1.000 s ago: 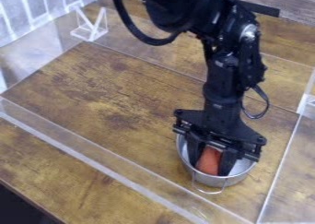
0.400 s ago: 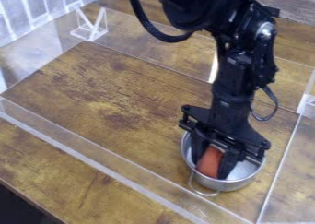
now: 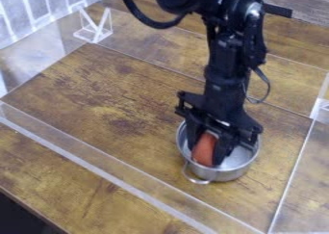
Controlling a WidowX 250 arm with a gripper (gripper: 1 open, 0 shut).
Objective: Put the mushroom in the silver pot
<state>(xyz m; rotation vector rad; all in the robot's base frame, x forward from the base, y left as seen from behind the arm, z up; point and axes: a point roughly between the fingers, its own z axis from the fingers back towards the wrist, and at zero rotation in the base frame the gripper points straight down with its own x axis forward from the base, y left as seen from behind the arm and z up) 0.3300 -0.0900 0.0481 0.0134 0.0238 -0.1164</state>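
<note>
Pot point(image 3: 237, 169) upright on wooden surface point(image 3: 110, 113), mushroom point(image 3: 205, 148) inside it, toward the wall on the image-left side. Mushroom sits between the jaws of gripper point(image 3: 215, 142); can't tell if they grip it.

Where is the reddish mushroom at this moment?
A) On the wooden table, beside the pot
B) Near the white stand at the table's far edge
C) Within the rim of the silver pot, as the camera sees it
C: the mushroom shows inside the round rim of the silver pot, with the dark gripper right at it.
</note>
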